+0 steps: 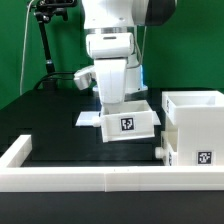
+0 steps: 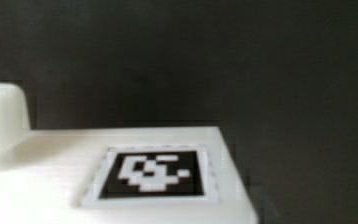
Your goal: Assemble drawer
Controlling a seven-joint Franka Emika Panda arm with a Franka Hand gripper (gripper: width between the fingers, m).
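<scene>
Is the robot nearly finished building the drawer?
Not yet. One step looks finished: the lower tray is already in the box. But the small white plastic tray with a black-and-white tag is outside the tall hollow white box, beside it. The gripper is right over that tray; its grip is hidden. Sliding the tray into the box is left to do.

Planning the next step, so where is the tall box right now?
The box stands at the exterior view's right, beside the tagged tray and just behind the low white wall.

Tray (image 1: 127, 122) lies on the exterior view's left of the box (image 1: 196, 122); wall (image 1: 70, 172) before both.
</scene>
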